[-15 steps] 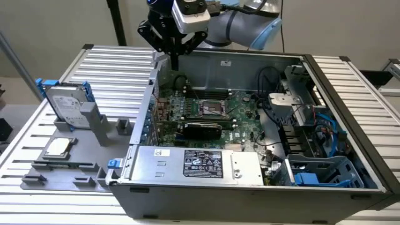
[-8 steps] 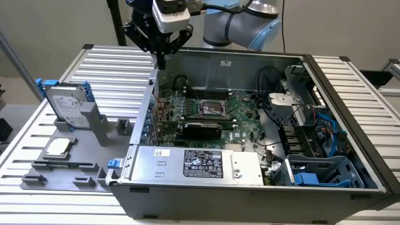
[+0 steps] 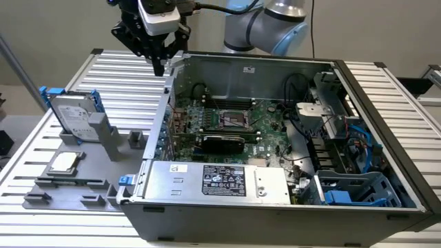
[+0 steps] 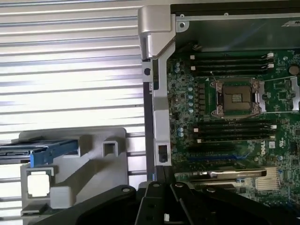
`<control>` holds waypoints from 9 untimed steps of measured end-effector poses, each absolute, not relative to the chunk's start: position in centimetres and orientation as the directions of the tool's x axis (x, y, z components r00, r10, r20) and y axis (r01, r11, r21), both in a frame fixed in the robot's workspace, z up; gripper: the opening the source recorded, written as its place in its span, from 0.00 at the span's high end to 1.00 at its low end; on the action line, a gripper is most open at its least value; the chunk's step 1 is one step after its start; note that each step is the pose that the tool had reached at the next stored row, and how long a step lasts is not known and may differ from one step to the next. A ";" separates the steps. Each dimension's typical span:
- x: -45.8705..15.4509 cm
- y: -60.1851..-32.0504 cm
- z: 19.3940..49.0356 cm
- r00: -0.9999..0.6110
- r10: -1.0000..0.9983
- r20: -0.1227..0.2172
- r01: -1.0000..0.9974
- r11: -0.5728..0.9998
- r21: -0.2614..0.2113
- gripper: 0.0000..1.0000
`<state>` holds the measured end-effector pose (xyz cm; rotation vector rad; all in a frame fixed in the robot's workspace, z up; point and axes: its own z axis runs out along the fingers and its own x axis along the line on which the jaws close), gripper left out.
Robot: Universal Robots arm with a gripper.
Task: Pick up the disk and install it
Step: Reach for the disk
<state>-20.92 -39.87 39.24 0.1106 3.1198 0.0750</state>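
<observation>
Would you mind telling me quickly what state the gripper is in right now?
Gripper: closed, holding nothing; the disk stands in the grey holder, apart from the gripper.

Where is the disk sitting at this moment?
In the exterior view, the disk stands on edge in the grey holder at the exterior view's left, beside the open computer case, near the silver chip.
</observation>
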 end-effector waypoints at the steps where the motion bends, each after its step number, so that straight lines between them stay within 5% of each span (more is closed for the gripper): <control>1: -21.4 -39.9 39.2 -0.997 0.071 -0.017 0.070 0.996 0.049 1.00; 9: -25.0 -39.8 39.2 -0.997 0.071 -0.017 0.070 0.996 0.049 1.00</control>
